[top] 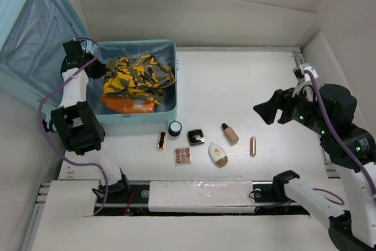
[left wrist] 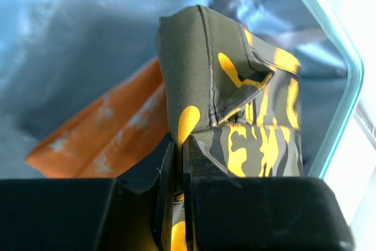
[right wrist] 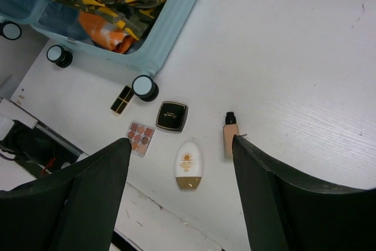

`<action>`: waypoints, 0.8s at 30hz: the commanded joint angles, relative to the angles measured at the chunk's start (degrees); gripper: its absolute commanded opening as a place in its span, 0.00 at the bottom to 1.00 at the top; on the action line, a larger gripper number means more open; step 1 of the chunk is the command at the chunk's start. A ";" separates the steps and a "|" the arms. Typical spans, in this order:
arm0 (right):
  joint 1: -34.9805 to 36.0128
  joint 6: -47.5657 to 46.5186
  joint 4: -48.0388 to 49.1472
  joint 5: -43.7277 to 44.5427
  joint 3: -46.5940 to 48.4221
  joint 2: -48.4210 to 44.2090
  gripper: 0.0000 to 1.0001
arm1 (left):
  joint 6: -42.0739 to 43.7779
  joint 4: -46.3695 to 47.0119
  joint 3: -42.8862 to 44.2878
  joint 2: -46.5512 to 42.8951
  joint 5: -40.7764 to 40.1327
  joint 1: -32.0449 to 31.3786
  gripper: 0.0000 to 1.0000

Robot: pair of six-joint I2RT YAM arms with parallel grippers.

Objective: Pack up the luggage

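The luggage point(top: 135, 120) lies open at the back left, its lid point(top: 35, 39) leaning outward. Inside it sits a crumpled camouflage garment point(top: 138, 76) on top of an orange item point(top: 126, 106). My left gripper point(top: 101, 64) reaches into the case from its left wall. In the left wrist view it point(left wrist: 179, 145) is shut on a fold of the camouflage garment point(left wrist: 235, 86), with the orange item point(left wrist: 106, 133) behind. My right gripper point(top: 264, 110) hangs open above the table's right half. It point(right wrist: 181, 142) holds nothing and looks down on a sunscreen bottle point(right wrist: 189, 166).
Cosmetics lie in front of the case: a lipstick point(top: 161, 140), round jar point(top: 175, 128), black compact point(top: 196, 137), eyeshadow palette point(top: 183, 156), sunscreen bottle point(top: 218, 154), foundation bottle point(top: 230, 133) and gold tube point(top: 253, 146). White walls close in the table.
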 commanded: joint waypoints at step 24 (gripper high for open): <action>6.22 0.91 11.09 8.09 -15.88 3.59 0.28 | -1.88 9.29 2.44 -19.70 -5.63 -15.07 0.54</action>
